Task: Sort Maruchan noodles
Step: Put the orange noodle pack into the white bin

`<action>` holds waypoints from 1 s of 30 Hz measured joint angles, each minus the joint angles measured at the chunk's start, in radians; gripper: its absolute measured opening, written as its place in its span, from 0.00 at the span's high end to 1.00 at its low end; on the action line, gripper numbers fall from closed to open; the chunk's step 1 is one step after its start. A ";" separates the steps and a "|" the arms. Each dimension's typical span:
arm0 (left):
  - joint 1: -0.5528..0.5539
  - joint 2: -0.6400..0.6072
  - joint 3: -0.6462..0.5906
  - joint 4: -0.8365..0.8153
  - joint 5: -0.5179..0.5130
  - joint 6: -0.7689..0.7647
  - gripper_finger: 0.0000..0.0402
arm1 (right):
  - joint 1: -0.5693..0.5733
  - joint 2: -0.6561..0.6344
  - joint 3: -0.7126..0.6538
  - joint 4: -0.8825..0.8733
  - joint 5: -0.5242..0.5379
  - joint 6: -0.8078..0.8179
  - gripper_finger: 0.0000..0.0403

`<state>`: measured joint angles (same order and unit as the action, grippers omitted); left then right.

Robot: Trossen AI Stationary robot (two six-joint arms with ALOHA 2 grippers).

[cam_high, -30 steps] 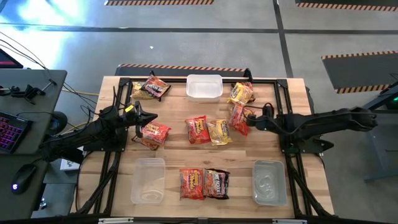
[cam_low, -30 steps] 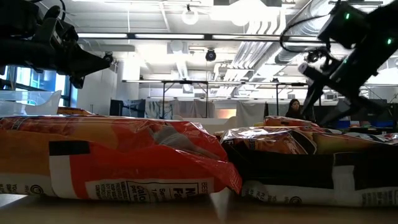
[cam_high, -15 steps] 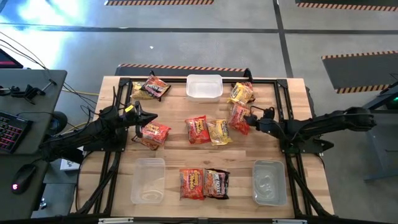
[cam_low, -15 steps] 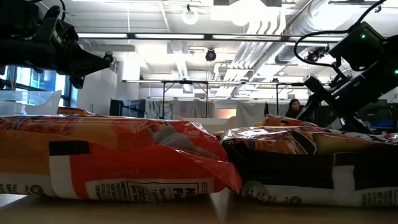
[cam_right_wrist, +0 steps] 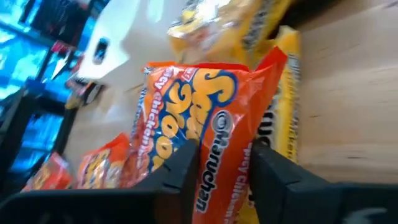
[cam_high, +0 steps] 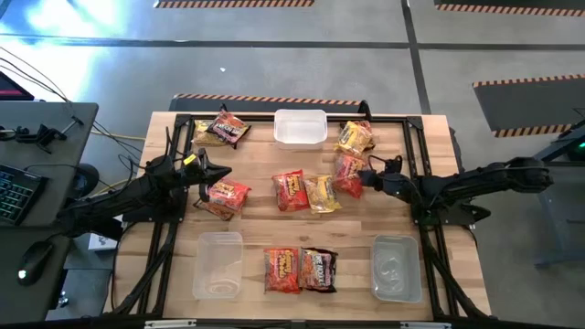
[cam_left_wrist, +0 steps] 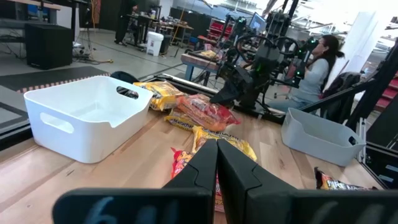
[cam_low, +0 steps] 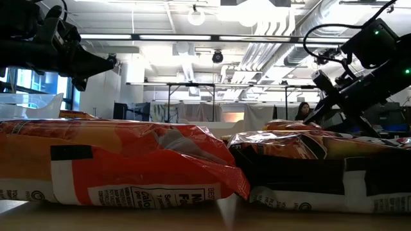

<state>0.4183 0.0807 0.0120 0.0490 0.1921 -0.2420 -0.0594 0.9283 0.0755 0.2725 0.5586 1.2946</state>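
Several Maruchan noodle packets lie on the wooden table (cam_high: pixel 247 228). My right gripper (cam_high: pixel 364 176) reaches in from the table's right, tipped downward, and is shut on a red-orange packet (cam_high: pixel 346 173) right of centre. That packet partly overlaps a yellow packet (cam_right_wrist: pixel 283 93). Another red-orange packet (cam_high: pixel 291 190) and a yellow one (cam_high: pixel 322 193) lie at the centre, and a red-orange one (cam_high: pixel 227 196) at the left. My left gripper (cam_high: pixel 219 173) hovers level above the table's left side, shut with nothing in it (cam_left_wrist: pixel 217 163). My right gripper pinches the red-orange packet's right-hand edge (cam_right_wrist: pixel 225 163) between its two fingers (cam_right_wrist: pixel 184 167). It comes from the table's right, slanting down. The packet's far part still lies flat among the other packets; whether the held edge is off the table I cannot tell.
A white tub (cam_high: pixel 300 126) stands at the far middle, with a yellow packet (cam_high: pixel 355 137) to its right and two packets (cam_high: pixel 220 131) to its left. Clear tubs sit near left (cam_high: pixel 218 265) and near right (cam_high: pixel 396 267), with a red-orange (cam_high: pixel 281 270) and a dark brown packet (cam_high: pixel 318 270) between them.
My right gripper has stayed at about the same height and tilted flatter at the red-orange packet right of centre. Its fingers have drawn together on the packet's edge. The packet stays about where it lay.
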 joint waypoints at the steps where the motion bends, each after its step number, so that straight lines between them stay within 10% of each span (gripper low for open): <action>1: 0.000 0.000 0.000 0.000 0.000 0.000 0.99 | 0.002 0.000 0.004 0.011 -0.011 -0.022 0.81; 11: 0.000 0.000 0.000 0.000 0.000 0.000 0.99 | 0.007 0.000 0.216 -0.014 -0.043 -0.330 0.97; 20: 0.000 0.000 0.000 -0.001 0.005 0.000 0.99 | -0.035 0.065 0.587 -0.463 -0.038 -0.437 0.98; 30: 0.000 0.000 0.000 -0.003 0.008 -0.001 0.99 | -0.146 0.266 0.661 -0.737 -0.325 -0.283 0.57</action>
<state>0.4181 0.0807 0.0120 0.0456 0.1997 -0.2428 -0.2057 1.1945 0.7362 -0.4647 0.2335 1.0117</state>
